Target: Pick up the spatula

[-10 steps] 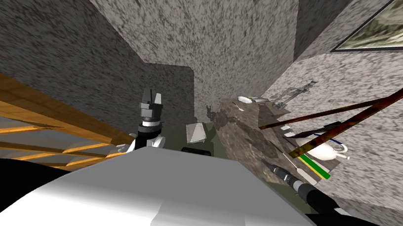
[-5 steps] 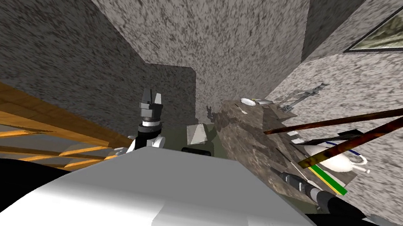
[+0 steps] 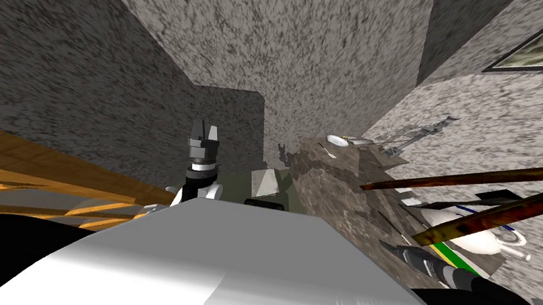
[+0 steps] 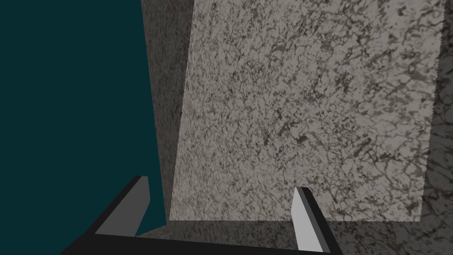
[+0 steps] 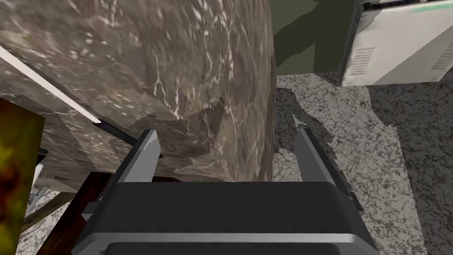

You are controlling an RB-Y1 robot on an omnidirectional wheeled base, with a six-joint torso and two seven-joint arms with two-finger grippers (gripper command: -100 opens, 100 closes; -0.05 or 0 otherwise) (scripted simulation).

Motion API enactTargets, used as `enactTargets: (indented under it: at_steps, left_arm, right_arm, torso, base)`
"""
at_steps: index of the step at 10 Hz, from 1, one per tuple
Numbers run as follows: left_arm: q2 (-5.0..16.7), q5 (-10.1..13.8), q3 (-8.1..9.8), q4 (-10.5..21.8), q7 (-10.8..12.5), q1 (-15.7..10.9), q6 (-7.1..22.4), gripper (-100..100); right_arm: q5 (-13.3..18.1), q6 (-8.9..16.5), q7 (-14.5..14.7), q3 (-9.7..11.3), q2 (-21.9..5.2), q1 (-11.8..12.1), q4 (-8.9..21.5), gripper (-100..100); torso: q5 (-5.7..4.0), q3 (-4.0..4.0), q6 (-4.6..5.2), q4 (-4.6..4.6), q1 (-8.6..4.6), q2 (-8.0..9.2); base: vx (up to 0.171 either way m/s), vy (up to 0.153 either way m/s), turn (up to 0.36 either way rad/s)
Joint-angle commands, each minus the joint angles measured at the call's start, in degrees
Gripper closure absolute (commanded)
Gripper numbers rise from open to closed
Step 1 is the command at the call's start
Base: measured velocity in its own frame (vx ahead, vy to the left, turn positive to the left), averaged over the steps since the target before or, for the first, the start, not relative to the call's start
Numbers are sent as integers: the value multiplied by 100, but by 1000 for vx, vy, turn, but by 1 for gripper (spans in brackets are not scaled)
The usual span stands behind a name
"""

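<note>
Right hand (image 5: 226, 131) spread open beside the counter (image 5: 177, 66); the spatula (image 3: 494, 195) has a flat black head, thin handle.

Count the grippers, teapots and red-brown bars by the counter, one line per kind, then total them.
Grippers: 2, left gripper and right gripper.
Teapots: 1, white teapot.
Red-brown bars: 2, upper bar and lower bar.
Total: 5.

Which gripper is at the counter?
The right gripper: open, it frames the edge of the brown marbled counter. The left gripper, also open, points upward, apart from the counter and off to its left.
</note>
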Motion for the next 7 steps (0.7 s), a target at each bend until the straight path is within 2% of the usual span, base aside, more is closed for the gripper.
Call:
enactTargets:
  at_steps: [1,3,7]
  left_arm:
    - [0,0,0,0,0,0,0,0]
    - [0,0,0,0,0,-1,0,0]
    - [-1,0,-1,0,0,-1,0,0]
  right_arm:
    - [76,-60,160,173,-246,102,62,-100]
    - [195,-131,309,435,-448,112,167,-100]
    - [195,-131,309,435,-448,112,167,-100]
  torso:
    - [0,0,0,0,0,0]
    - [-4,3,-4,1,-5,7]
    - [3,21,3,9,26,35]
  base:
    - [112,-95,37]
    - [43,-67,180]
    - [2,-4,11]
